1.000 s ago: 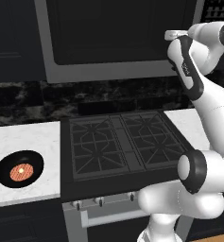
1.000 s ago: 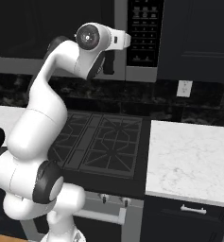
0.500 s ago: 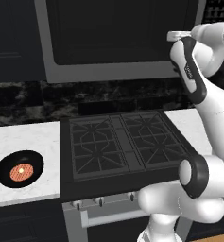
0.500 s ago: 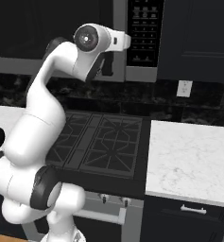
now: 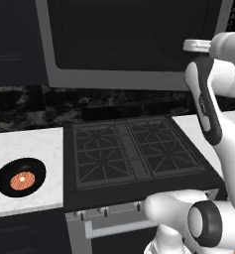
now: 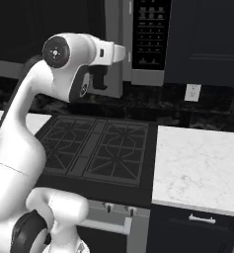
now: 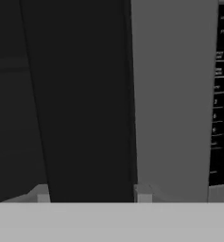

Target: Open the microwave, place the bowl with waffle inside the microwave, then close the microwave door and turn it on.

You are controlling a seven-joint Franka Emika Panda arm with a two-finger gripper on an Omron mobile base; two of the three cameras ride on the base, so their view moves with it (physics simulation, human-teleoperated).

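microwave [image 5: 134,44] top of frame, door [image 5: 129,34] partly open, handle bar [image 7: 85,99] centre | hand [image 7: 92,198] closed on bar | bowl [image 5: 20,176] with waffle [image 5: 22,180] lower left on bench [image 5: 25,149] | stove [image 5: 131,154] centre

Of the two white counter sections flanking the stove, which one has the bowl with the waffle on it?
The counter section at the left in the left base view: the black bowl with the waffle sits there. The other section carries neither.
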